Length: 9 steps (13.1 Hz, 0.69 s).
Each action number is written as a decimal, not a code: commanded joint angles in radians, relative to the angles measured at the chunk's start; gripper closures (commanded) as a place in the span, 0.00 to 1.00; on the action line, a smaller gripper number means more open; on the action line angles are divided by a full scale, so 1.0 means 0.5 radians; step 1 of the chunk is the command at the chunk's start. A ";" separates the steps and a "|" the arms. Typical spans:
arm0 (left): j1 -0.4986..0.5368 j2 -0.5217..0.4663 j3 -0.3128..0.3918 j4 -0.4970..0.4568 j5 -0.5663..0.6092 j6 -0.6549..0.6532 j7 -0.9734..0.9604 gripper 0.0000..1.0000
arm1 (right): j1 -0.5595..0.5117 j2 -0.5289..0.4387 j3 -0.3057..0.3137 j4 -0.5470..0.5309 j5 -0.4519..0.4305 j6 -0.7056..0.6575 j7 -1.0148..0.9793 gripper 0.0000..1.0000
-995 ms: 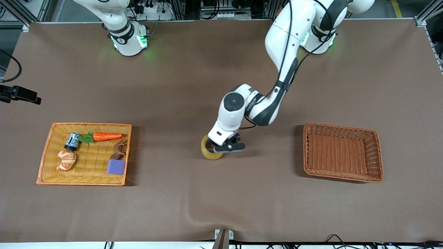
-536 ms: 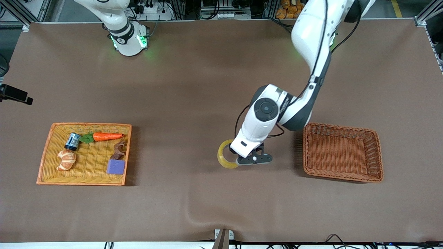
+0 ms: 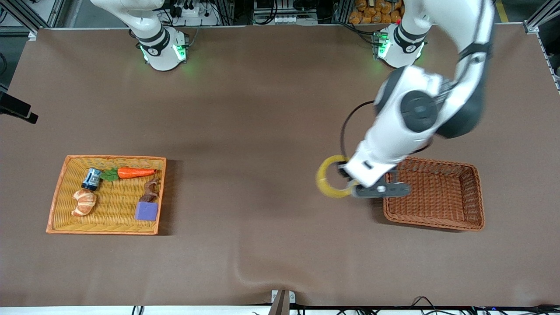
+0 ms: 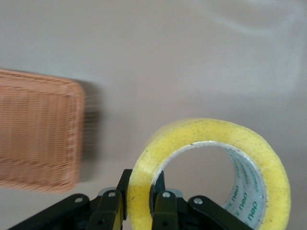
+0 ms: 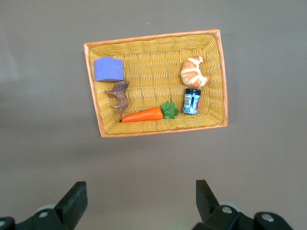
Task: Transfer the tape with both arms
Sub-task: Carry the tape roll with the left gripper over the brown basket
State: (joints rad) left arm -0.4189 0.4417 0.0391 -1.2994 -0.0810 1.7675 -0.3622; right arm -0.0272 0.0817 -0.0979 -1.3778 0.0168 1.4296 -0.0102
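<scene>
Tape [image 3: 329,181], clamped in left gripper [image 3: 355,186], now beside brown basket [image 3: 437,221]; right gripper [image 5: 139,203] wide above 5-item yellow basket [image 5: 156,38].

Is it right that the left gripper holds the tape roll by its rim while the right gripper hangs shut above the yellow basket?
Not quite: the right gripper is open, as the right wrist view shows. The left gripper does clamp the tape roll, and the right one hangs above the yellow basket.

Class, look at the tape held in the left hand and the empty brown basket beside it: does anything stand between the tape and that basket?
Nothing visible does. The left hand is shut on the tape, in the air just beside the empty brown basket. Only bare table lies under it.
</scene>
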 commanded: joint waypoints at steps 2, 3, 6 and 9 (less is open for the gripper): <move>0.346 -0.178 -0.017 -0.107 -0.041 -0.310 0.524 1.00 | 0.051 -0.062 -0.044 -0.070 0.025 0.012 0.036 0.00; 0.429 -0.178 -0.014 -0.113 -0.028 -0.341 0.616 1.00 | 0.051 -0.062 -0.041 -0.088 0.025 0.037 0.036 0.00; 0.595 -0.196 -0.020 -0.242 0.119 -0.311 0.742 1.00 | 0.103 -0.071 -0.044 -0.204 0.043 0.132 0.115 0.00; 0.703 -0.266 -0.023 -0.538 0.177 -0.042 0.868 1.00 | 0.110 -0.114 -0.031 -0.254 0.046 0.126 0.134 0.00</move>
State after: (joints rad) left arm -0.0871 0.3727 0.0419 -1.4424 -0.0289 1.6598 0.0455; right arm 0.0135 0.0749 -0.1015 -1.4566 0.0235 1.4873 0.0361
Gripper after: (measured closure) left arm 0.780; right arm 0.000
